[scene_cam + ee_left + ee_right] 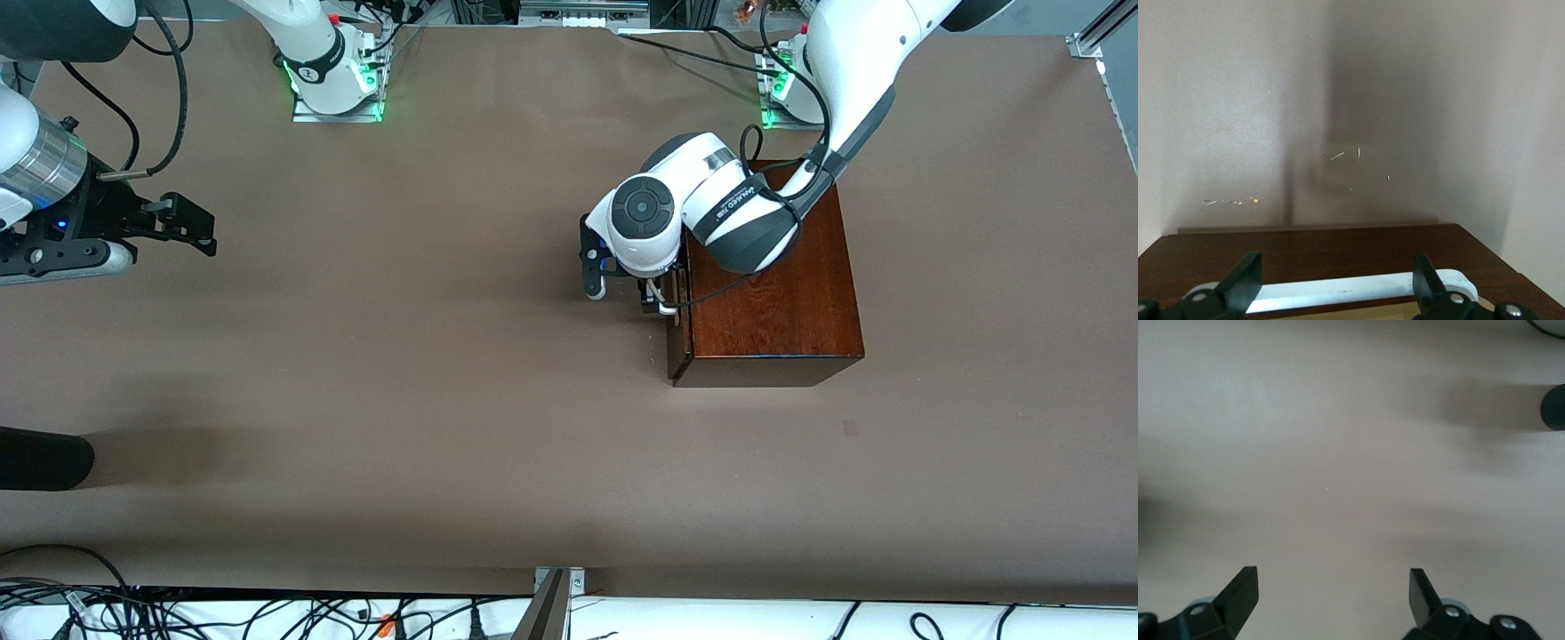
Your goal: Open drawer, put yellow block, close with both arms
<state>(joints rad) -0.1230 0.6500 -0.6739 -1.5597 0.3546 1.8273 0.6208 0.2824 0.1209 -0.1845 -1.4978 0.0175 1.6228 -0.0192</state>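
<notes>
Left gripper (656, 293): down at the drawer front of the wooden box (773, 293), on the box's side toward the right arm's end of the table.
Left claw: fingers (1245, 283) spread wide, one at either side of the white handle (1358, 290); whether they touch it, cannot tell.
Drawer (677, 307): a pale strip of tray peeks out just under the handle in the left wrist view; from the front view it sits at or near closed.
Wooden box: glossy reddish-brown, resting on the brown table (400, 400) toward the left arm's end, the left arm's wrist hanging over its top.
Right gripper (191, 222): waiting in the air over bare table at the right arm's end, well apart from the box.
Right claw: fingers (1241, 593) apart, gripping nothing, only tabletop beneath.
Yellow block: can't spot it in any view.
Writing: white lettering on the left arm's dark grey forearm band (733, 203), too small to read.
Bases: both lit green along the table's top edge.
</notes>
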